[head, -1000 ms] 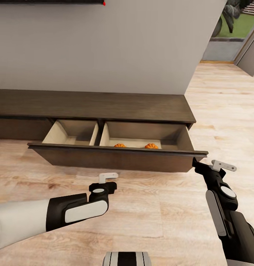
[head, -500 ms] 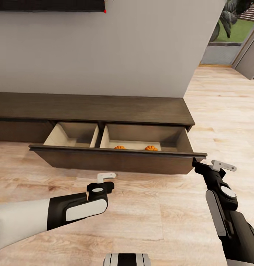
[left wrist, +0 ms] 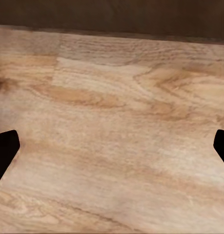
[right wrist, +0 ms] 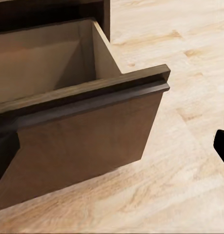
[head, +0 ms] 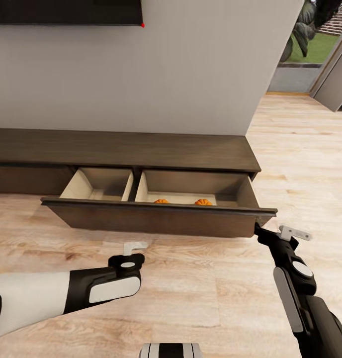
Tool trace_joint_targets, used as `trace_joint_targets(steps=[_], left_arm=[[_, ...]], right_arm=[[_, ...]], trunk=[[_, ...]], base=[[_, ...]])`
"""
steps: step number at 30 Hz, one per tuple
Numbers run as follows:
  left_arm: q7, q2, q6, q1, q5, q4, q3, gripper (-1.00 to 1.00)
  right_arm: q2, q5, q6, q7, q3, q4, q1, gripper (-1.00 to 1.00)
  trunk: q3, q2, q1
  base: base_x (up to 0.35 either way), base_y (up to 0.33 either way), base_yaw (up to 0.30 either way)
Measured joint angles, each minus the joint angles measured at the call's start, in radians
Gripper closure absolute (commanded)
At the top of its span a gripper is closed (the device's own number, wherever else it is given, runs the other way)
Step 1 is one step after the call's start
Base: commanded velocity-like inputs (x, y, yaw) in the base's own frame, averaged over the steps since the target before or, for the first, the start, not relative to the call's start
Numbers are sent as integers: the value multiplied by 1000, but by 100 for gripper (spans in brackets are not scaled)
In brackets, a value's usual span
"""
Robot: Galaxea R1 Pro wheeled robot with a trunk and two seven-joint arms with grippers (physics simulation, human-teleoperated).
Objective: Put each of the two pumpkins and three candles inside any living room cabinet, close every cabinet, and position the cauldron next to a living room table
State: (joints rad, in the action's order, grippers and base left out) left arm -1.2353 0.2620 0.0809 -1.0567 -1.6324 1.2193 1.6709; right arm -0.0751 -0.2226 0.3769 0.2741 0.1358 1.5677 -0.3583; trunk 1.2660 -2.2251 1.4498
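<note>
Pumpkins, two of them, are sitting inside the open drawer [head: 191, 191] of the cabinet [head: 141, 149], which is standing low and dark brown against the grey wall [head: 191, 74]. One pumpkin [head: 160, 201] is lying left of the other pumpkin [head: 203, 202], both on the pale floor of the drawer's wider right compartment, near its front panel and apart from each other. The narrower left compartment [head: 99, 184] is showing only its tan lining.

The drawer front is jutting out over the wooden floor [head: 201, 278].

The left hand [head: 133, 247] is hovering above the floor, in front of the drawer and apart from it; in the left wrist view its dark fingertips [left wrist: 5, 151] are standing wide apart at the frame edges, with bare floorboards between them and the brown drawer front along the far edge.

The right hand [head: 276, 231] is reaching just beside the drawer's right front corner [right wrist: 163, 80]. The right wrist view is looking at that corner, with its fingertips [right wrist: 222, 144] spread wide and nothing between them; whether a finger is touching the panel, I cannot tell.
</note>
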Motion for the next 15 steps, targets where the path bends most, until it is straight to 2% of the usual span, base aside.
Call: trace_joint_targets(steps=[3, 4, 6, 7, 8, 10, 15], left_arm=[[-1, -1, 84, 0, -16, -28, 76, -100], [0, 0, 200, 0, -59, -39, 182, -100], [2, 0, 246, 0, -90, -41, 240, -100], [15, -1, 367, 1, -169, -41, 339, -100], [31, -3, 434, 7, -206, -41, 399, -100], [86, -4, 511, 32, -254, -42, 461, -100], [70, -32, 519, 38, -226, -25, 433, -100]], right_arm=[[5, -1, -3, 1, -23, -2, 37, -100], [23, 1, -30, 4, -67, -11, 93, -100], [32, 16, -49, 4, -83, -28, 127, -100], [42, 51, -101, 4, -94, -112, 158, -100], [46, 62, -141, 5, -96, -182, 166, -100], [48, 69, -225, 4, -96, -315, 170, -100], [75, 57, -222, -7, -125, -286, 153, -100]], trunk=[[-5, 0, 0], [-6, 0, 0], [-9, 0, 0], [-10, 0, 0], [-11, 0, 0], [-11, 0, 0], [-11, 0, 0]], base=[[-1, 0, 0], [0, 0, 0], [0, 0, 0], [0, 0, 0], [0, 0, 0], [0, 0, 0], [0, 0, 0]])
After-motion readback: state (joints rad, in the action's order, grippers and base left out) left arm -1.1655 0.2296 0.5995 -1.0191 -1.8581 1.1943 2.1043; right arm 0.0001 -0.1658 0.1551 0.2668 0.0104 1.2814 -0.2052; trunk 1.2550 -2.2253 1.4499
